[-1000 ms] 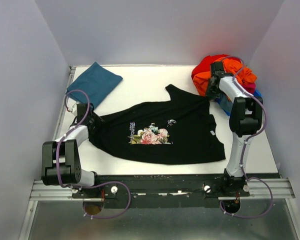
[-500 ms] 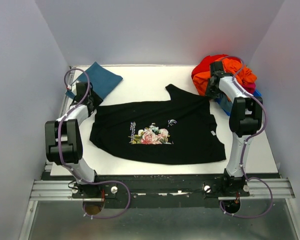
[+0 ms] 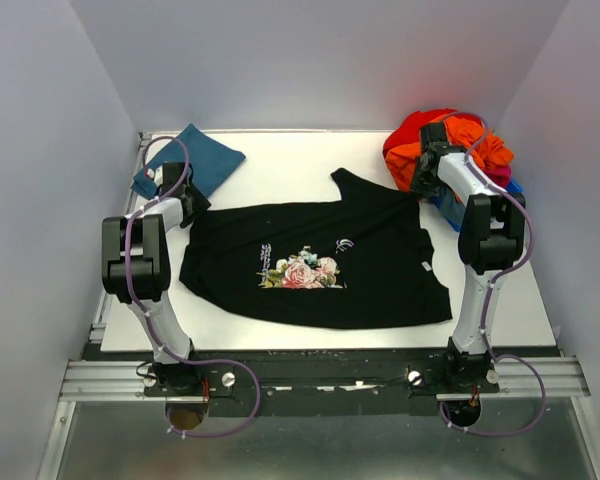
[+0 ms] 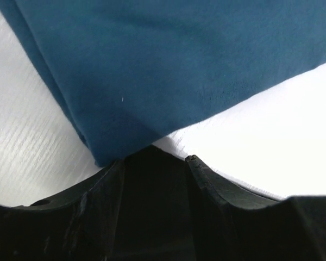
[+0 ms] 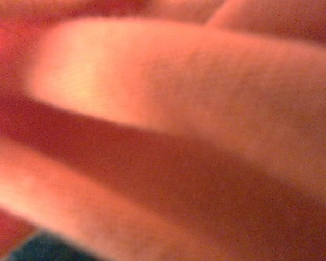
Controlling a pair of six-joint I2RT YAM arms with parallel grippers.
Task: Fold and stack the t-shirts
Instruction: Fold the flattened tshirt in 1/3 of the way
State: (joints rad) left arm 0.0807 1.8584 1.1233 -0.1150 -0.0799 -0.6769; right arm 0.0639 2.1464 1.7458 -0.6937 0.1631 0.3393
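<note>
The black t-shirt [image 3: 360, 260], with a floral print and white lettering, lies spread out in the middle of the white table [image 3: 300, 160]. My left gripper [image 3: 192, 206] is at its far-left corner. In the left wrist view the fingers [image 4: 217, 187] are part open over black cloth [image 4: 155, 206]. The folded teal-blue shirt [image 3: 190, 160] lies just beyond, at the far left, and fills the upper part of the left wrist view [image 4: 179, 65]. My right gripper [image 3: 420, 172] is pushed into a heap of orange and red cloth [image 3: 460, 135]. Its wrist view shows only blurred orange cloth [image 5: 179, 98], and the fingers are hidden.
The heap of orange, red and blue clothes sits at the far right corner, against the right wall. Grey walls close in the table on the left, back and right. The black shirt's hem lies near the front edge [image 3: 320, 340].
My left gripper has moved away from me, from the shirt's left side to beside the teal shirt, dragging the black shirt's left corner with it. The right arm has not moved.
</note>
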